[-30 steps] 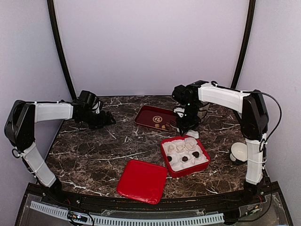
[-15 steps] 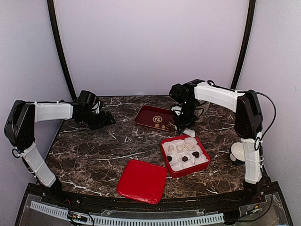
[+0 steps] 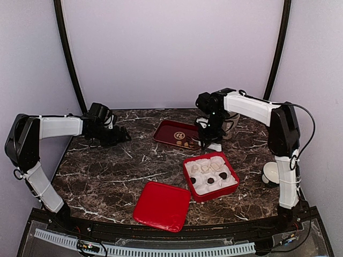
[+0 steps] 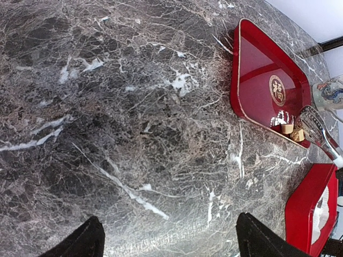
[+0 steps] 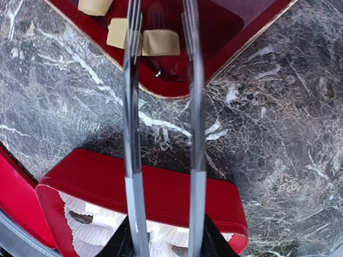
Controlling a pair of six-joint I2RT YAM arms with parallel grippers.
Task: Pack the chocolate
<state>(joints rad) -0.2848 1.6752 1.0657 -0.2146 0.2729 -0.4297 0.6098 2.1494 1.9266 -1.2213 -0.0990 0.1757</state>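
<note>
- Tan chocolate (image 5: 159, 42) is seen in the dark red tray (image 5: 225, 32), at the corner nearest the red box (image 5: 161, 193); one piece lies between the tips of the metal tongs (image 5: 131, 134)
- The tongs are clamped in the partly open right gripper (image 5: 163, 241)
- Dark pieces (image 5: 80, 217) are seated in the box
- The left gripper (image 4: 171, 243) is held wide open and empty, well apart
</note>
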